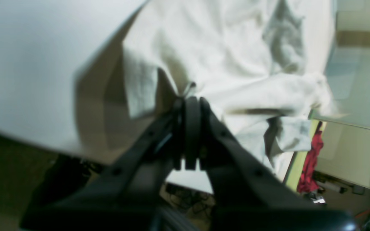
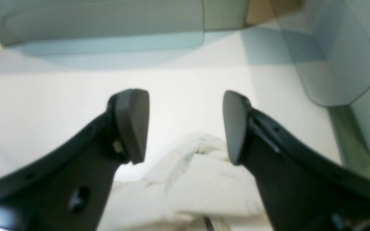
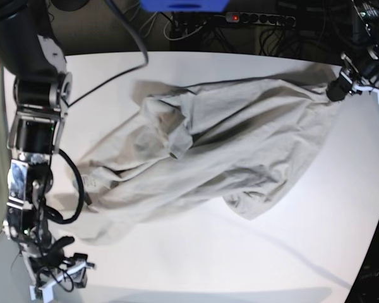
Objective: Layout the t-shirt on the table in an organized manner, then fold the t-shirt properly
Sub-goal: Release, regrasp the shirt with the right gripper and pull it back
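Left claw (image 1: 188,102) clenches the t-shirt (image 3: 240,145) (lifted corner); right claw (image 2: 185,126) gapes, released.

Both arms are black, each ending in a matte black claw, the left claw (image 1: 186,102) and the right claw (image 2: 185,126), with flat rounded pads (image 2: 133,123), small screw holes along the fingers, and black cables trailing the jointed links.

t-shirt (image 3: 240,139): soft matt cotton-like cloth, pale grey-beige, creased and rumpled. tabletop (image 3: 196,252): smooth white, low sheen. right gripper (image 2: 185,128): matt black plastic, smooth flat pads (image 2: 133,122). left gripper (image 1: 189,106): same black plastic.
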